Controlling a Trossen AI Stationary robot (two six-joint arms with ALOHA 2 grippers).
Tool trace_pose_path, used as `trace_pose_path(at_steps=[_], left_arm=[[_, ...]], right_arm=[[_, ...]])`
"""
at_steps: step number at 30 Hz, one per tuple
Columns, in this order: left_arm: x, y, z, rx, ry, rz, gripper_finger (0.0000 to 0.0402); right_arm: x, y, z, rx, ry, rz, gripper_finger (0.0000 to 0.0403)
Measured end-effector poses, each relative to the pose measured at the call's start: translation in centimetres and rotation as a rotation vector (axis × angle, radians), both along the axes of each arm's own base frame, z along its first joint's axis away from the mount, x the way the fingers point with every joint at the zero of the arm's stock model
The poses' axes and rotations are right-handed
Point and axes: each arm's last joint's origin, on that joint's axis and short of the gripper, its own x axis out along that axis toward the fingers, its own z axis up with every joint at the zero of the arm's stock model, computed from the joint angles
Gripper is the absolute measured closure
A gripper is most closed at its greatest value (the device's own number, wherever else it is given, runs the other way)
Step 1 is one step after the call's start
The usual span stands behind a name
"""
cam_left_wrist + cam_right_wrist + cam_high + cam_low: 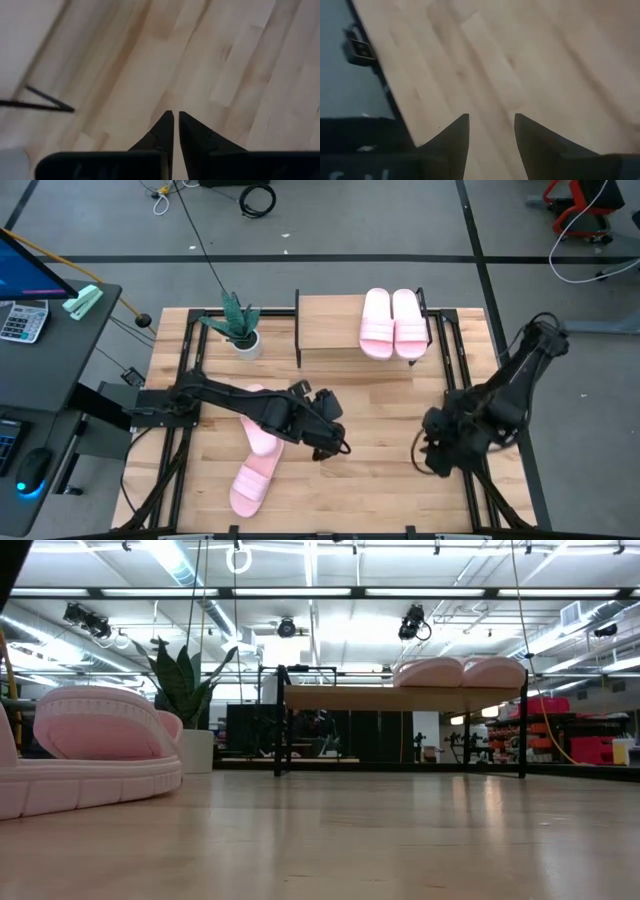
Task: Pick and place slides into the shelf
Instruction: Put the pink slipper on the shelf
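Note:
Two pale pink slides (392, 323) lie side by side, soles down, on the right end of the shelf's (340, 330) plank top; the low view shows the pair (460, 672) on the shelf (400, 700). Two more slides lie on the table near its left, close together: one (250, 482) toward the near edge, and one (258, 430) partly hidden under my left arm. The low view shows one of them (90, 755) close up. My left gripper (340, 445) (176, 116) hovers shut over bare wood, right of these slides. My right gripper (425, 455) (491, 117) is open and empty near the table's right side.
A potted plant (240, 330) (185, 690) stands left of the shelf at the table's far side. The right wrist view shows the table's edge, with dark floor (350, 85) beyond it. Bare wood lies between the two grippers (385, 440). A desk with a calculator (22, 320) stands beyond the table's left edge.

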Motion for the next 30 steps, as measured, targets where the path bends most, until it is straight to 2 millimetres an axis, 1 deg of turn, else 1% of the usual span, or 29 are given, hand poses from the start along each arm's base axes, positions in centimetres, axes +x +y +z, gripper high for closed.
trace_pose_path(at_steps=[3,6,8,11,13,17,20,23,27,30], left_arm=[[-0.2,0.0,-0.6,-0.046,0.055,0.041,0.0376],[-1.3,0.1,-0.9,-0.038,0.143,0.096,0.0379],[-1.5,0.0,-1.0,-0.036,0.135,0.122,0.0379],[-2.4,-0.1,-0.8,-0.055,0.129,0.152,0.0380],[-2.7,0.0,-1.4,-0.059,0.145,0.193,0.0384],[-2.9,-0.9,-3.8,-0.099,0.188,0.240,0.0395],[-3.7,-2.2,-5.3,-0.134,0.226,0.254,0.0397],[-4.6,-3.7,-6.8,-0.154,0.278,0.251,0.0388],[-5.7,-5.5,-7.6,-0.155,0.300,0.248,0.0373],[-6.5,-6.8,-7.6,-0.154,0.293,0.238,0.0369]], right_arm=[[-0.3,1.5,-1.8,0.030,-0.083,-0.026,0.0241],[-0.5,2.9,-3.4,0.053,-0.157,-0.026,0.0241],[-0.5,3.5,-4.3,0.061,-0.189,-0.018,0.0241],[-0.4,4.2,-5.4,0.053,-0.201,-0.012,0.0241],[-0.3,4.6,-5.8,0.040,-0.195,-0.002,0.0241],[-0.1,5.0,-6.4,0.018,-0.192,0.006,0.0241],[0.1,5.3,-6.5,0.018,-0.213,0.008,0.0241],[0.2,5.2,-6.4,-0.009,-0.241,0.015,0.0241],[0.7,4.7,-6.2,-0.062,-0.289,-0.002,0.0241],[1.6,4.1,-6.1,-0.099,-0.299,-0.004,0.0241]])
